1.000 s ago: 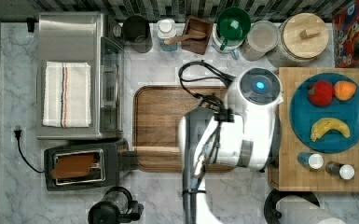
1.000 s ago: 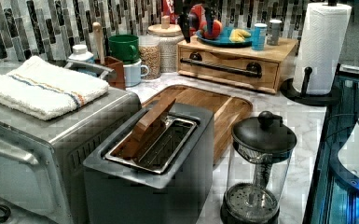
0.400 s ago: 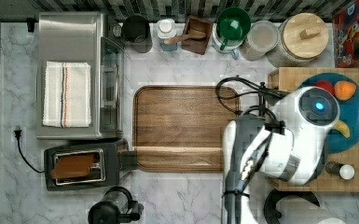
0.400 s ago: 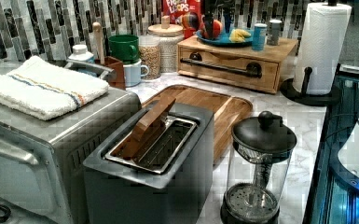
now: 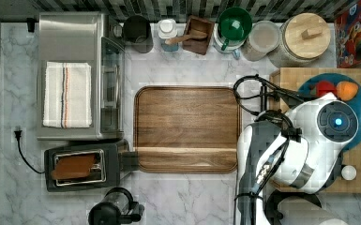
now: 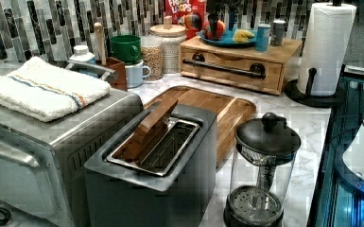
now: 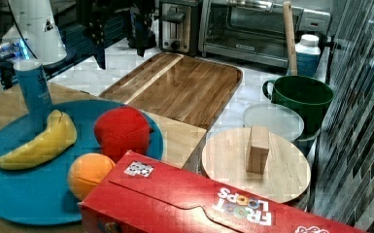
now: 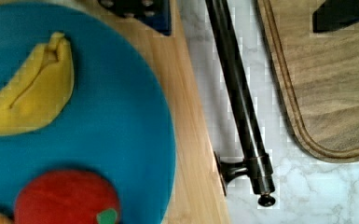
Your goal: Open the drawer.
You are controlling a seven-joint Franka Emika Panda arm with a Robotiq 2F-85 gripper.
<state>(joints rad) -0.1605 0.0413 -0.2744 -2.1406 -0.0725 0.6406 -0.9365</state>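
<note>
The drawer (image 6: 231, 75) is a light-wood box at the far end of the counter in the left view, its front flush with the case. A long black bar handle (image 6: 222, 67) runs across the front on two black mounts. In the wrist view the handle (image 8: 240, 102) lies between the top slab's edge and the tray, with one mount (image 8: 233, 170) near its end. My gripper (image 8: 240, 11) is open above it, one finger (image 8: 140, 9) over the slab and the other over the tray. In the right view the gripper (image 7: 120, 56) hangs beyond the slab's edge, touching nothing.
A brown wooden tray (image 5: 187, 126) lies beside the drawer. A blue plate (image 7: 9, 184) with fruit and small bottles sits on the top slab. A paper towel roll (image 6: 326, 42), french press (image 6: 262, 170), toaster (image 6: 156, 161), toaster oven (image 5: 75, 75) and jars (image 5: 304, 37) ring the counter.
The arm has swung towards the top view's right, from over the wooden tray to over the drawer box and blue plate. The drawer has not moved.
</note>
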